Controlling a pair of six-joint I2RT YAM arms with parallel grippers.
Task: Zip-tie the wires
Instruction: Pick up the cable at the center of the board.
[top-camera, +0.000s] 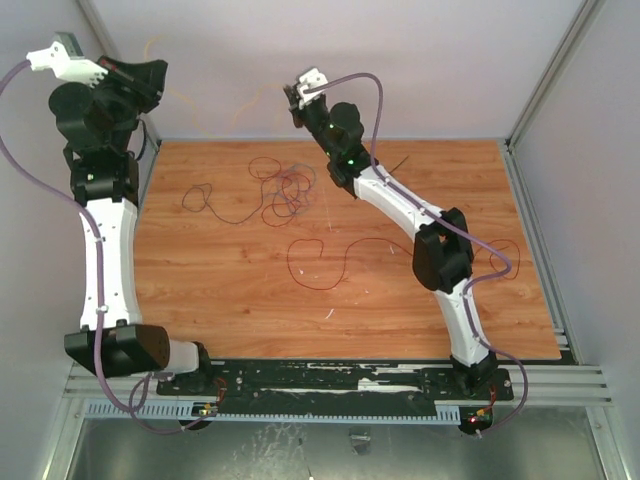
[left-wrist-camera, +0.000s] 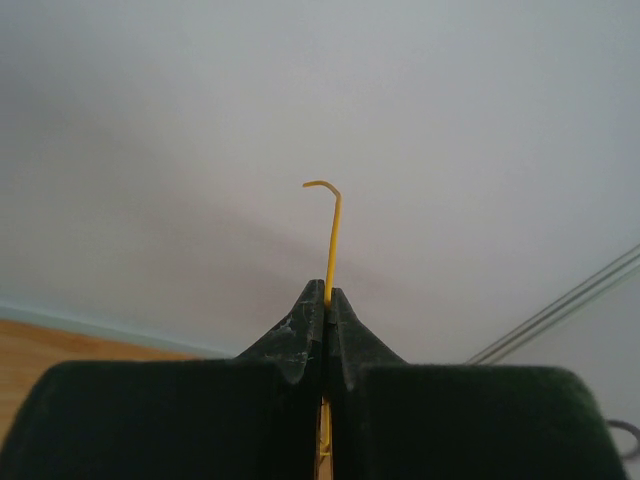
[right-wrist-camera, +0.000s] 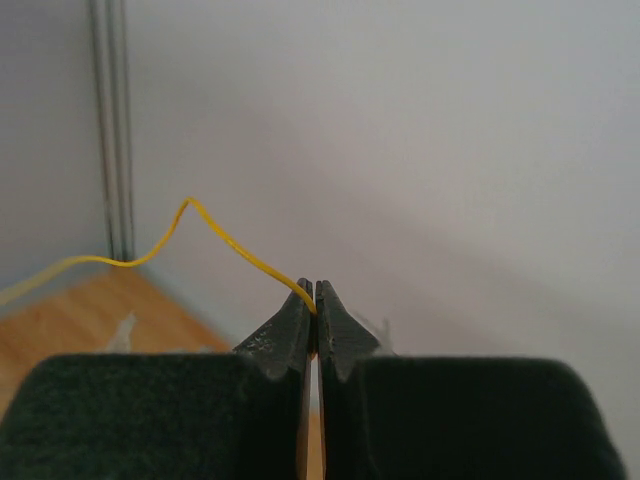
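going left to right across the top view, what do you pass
left gripper → lone dark wire loop → tangle of wires → zip tie → wire loop at far right

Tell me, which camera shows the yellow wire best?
The right wrist view: the yellow wire sweeps in a long curve from the shut right gripper. The left wrist view shows only a short hooked end above the shut left gripper. The top view shows only a faint trace.
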